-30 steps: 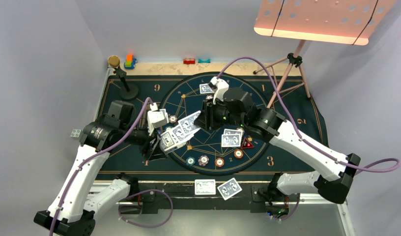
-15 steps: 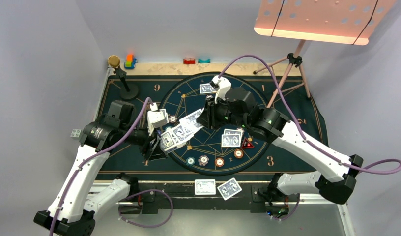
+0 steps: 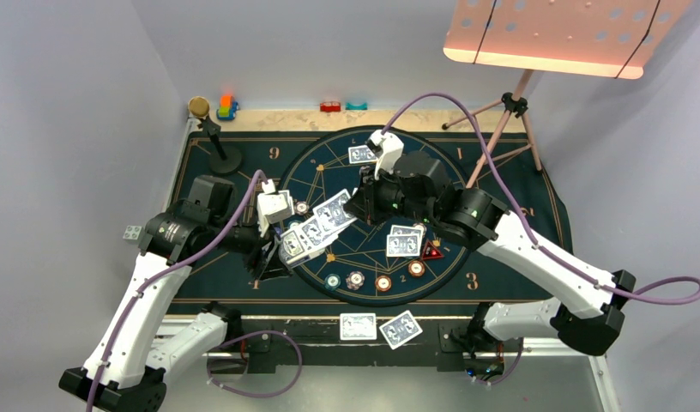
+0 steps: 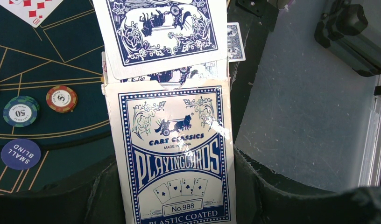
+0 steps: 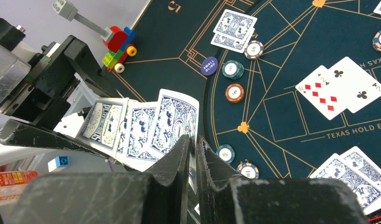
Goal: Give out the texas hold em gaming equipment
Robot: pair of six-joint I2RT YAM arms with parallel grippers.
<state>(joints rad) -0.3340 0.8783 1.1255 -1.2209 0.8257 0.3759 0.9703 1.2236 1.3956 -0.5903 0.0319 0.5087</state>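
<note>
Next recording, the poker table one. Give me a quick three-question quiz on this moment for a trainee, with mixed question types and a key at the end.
1. Multiple choice: what does the left gripper hold?
A. a poker chip
B. the card box
C. a toy block

2. True or false: the right gripper pinches a poker chip.

3. Fill in: the navy disc next to the teal chip reads "SMALL ____".

Key
1. B
2. False: it pinches the top card of the fan sticking out of the box.
3. BLIND
</note>
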